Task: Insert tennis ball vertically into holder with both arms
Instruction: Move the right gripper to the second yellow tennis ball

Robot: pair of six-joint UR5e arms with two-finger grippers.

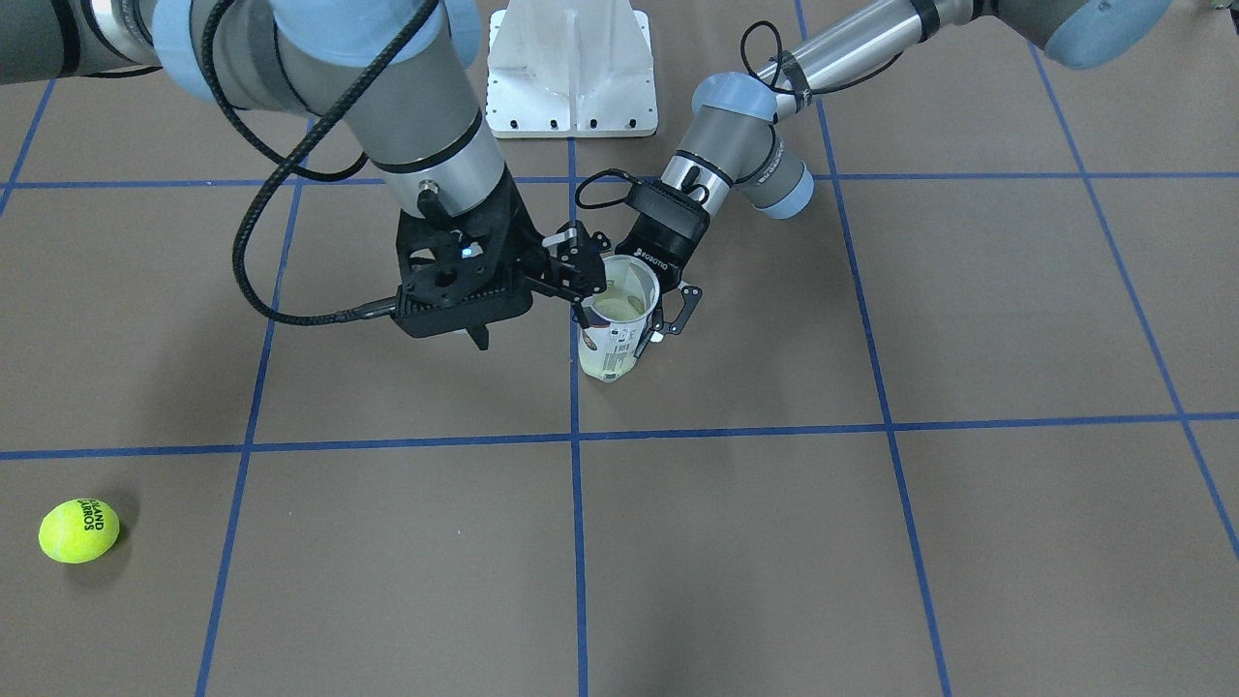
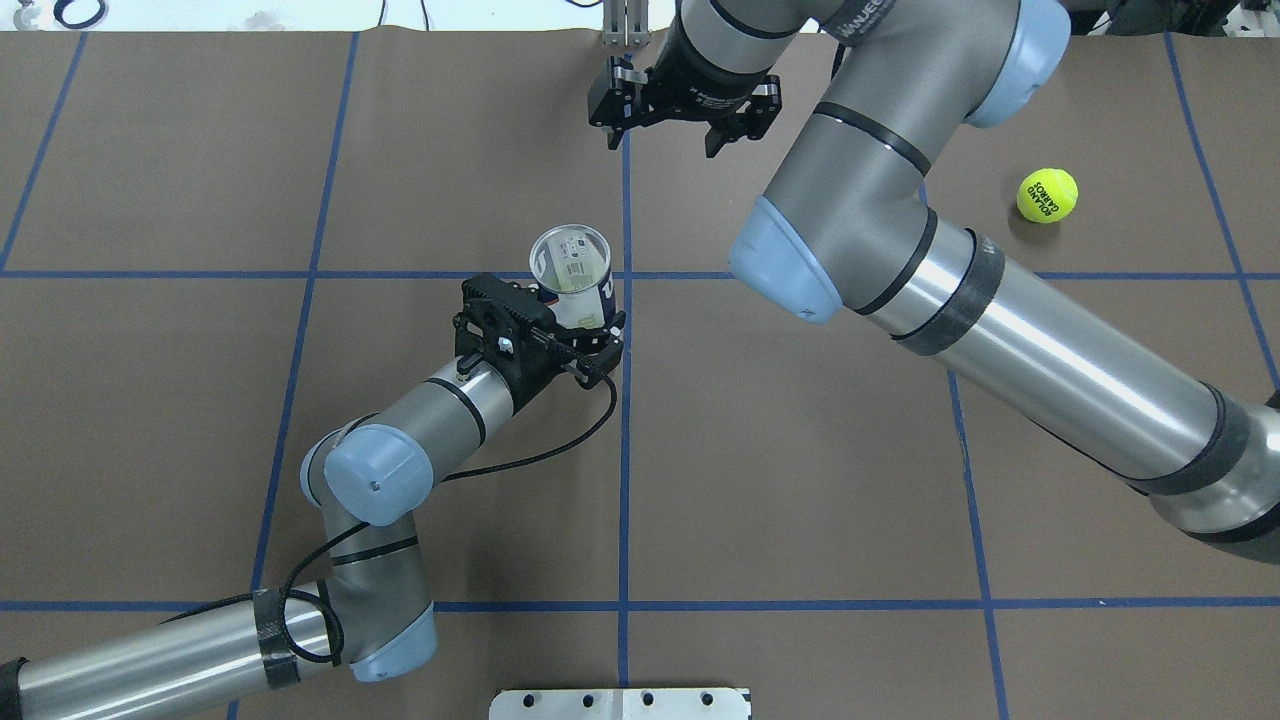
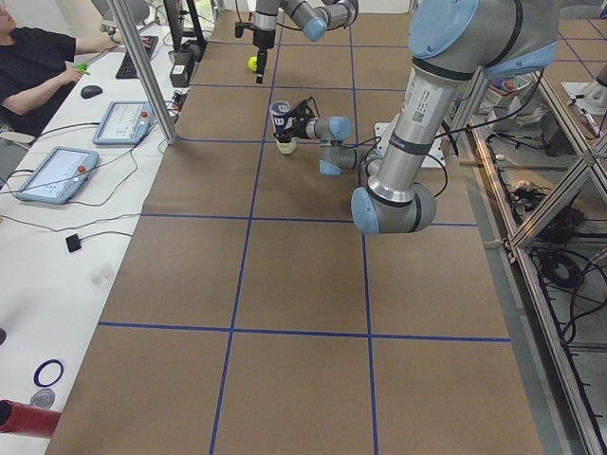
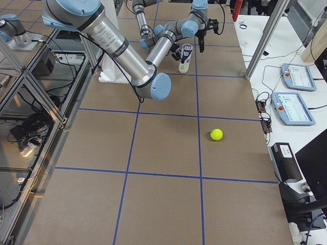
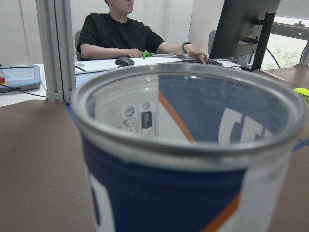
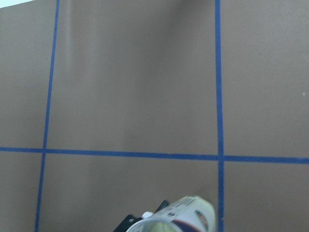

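Brown paper ruled with blue tape covers the table [image 2: 800, 480] I'm working over. My left gripper [image 2: 590, 330] is clamped on the holder [image 1: 612, 348], a finger on each side of its body. Its wrist camera is filled by the metal rim. "ROBOTIQ" is printed on the gripper's body.

The holder stands upright just beside a crossing of the blue lines, long axis vertical, mouth up, base on the table. Its label is navy and white with an orange stripe. A big white letter shows only in part, and the small print and barcode are too small for me to read. From the front I see a pale yellow-green tint inside and cannot tell what it is.

My right gripper [image 2: 662, 140] hangs with jaws spread and empty, higher than the mouth and off to one side. Its camera catches the rim at the bottom edge.

I count one holder, two grippers and one ball [image 2: 1047, 195]. The ball lies on the table well apart, on the robot's right, marked "ROLAND GARROS" in black.

Further out are one white base [image 1: 571, 68], and one person [image 5: 120, 36] in black at a desk [image 3: 57, 237] with two tablets [image 3: 119, 121].
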